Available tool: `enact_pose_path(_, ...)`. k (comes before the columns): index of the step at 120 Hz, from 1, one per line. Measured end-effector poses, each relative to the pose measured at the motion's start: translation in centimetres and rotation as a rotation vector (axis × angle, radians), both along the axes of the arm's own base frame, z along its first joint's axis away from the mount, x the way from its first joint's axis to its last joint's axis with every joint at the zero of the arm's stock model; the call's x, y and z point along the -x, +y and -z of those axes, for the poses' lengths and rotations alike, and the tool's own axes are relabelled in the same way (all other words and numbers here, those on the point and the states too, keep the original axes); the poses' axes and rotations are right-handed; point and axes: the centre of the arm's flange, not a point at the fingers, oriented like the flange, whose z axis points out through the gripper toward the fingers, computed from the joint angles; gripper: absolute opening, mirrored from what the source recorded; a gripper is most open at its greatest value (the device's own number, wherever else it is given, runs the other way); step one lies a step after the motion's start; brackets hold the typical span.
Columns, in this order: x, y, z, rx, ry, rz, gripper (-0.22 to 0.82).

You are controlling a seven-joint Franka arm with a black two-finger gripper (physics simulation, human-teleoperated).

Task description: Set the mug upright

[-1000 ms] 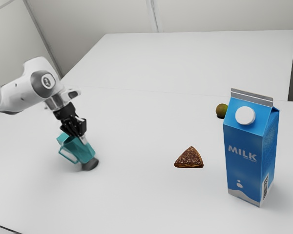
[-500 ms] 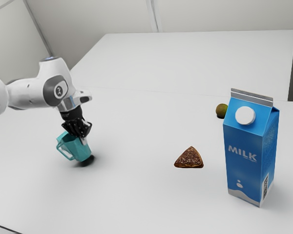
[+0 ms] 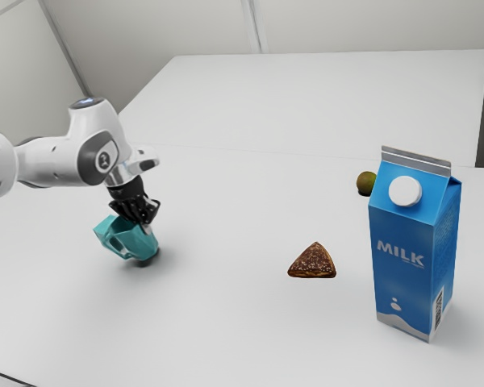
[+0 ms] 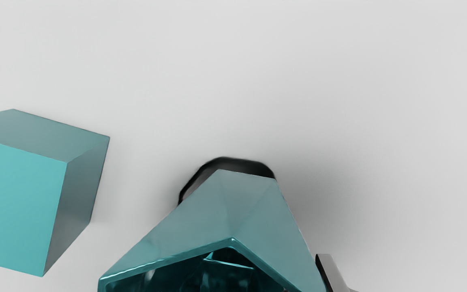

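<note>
Our pincer [image 3: 143,225] looks clamped on the mug [image 3: 139,242], left of frame, now leaning less than a second ago, so we're probably nearly upright.

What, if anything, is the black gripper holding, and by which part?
The gripper is at the tilted teal faceted mug's upper side; it grips the mug there.

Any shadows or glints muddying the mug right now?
Exterior view: soft shadow beside the mug, on the table. Wrist view: blurred shadow beside it, glints along its rim; I can't tell whether the dark patch at its edge is shadow.
</note>
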Motion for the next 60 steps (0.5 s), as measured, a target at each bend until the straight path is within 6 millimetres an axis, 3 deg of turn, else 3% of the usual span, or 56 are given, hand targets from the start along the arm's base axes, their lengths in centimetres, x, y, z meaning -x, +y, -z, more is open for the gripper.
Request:
enact_pose_path(37, -0.3, -0.6, 0.6, -0.045, 0.012, 0.033, -0.17)
enact_pose_path(60, -0.7, -0.9, 2.5, -0.066, 0.051, 0.046, -0.17)
